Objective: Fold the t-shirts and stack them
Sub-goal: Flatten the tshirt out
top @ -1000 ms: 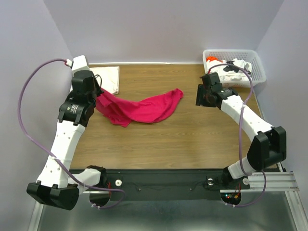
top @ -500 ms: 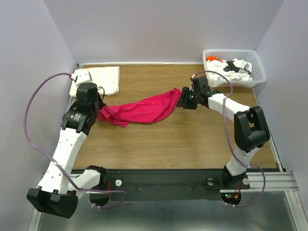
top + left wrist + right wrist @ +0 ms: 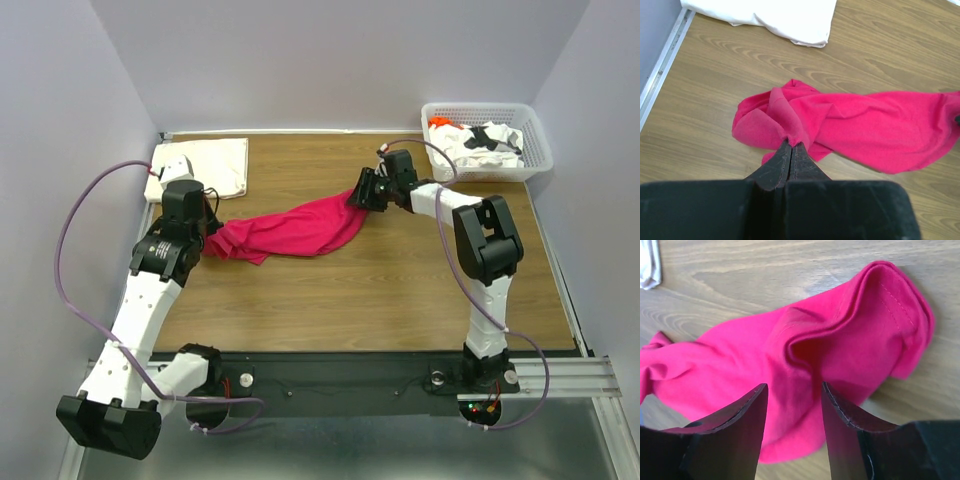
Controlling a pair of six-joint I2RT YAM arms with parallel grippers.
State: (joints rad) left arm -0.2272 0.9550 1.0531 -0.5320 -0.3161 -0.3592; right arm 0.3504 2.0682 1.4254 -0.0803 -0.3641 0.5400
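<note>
Magenta-red cotton, top view: the red shirt point(image 3: 290, 228) is lying crumpled in a band across the middle of the wooden table point(image 3: 400, 290), running between the two arms, apparently so that it can be drawn out flat for folding. The left gripper point(image 3: 207, 235) is pinching its left end, and the right gripper point(image 3: 358, 196) is hanging at its upper-right end. A cream shirt point(image 3: 215, 165) is lying folded flat in the upper left corner, probably as the base of the stack. A white basket point(image 3: 545, 145) at upper right is holding other shirts point(image 3: 480, 140) not yet folded.

Left wrist view: at bottom centre the jaws are pressing together on a raised ridge of the red shirt, gripping it. The cloth is trailing away toward the right edge of the frame.

Right wrist view: at the bottom the two dark fingers point(image 3: 735, 425) are standing moderately apart. They are straddling a hemmed fold without clamping it, probably lining up to grasp this corner.
</note>
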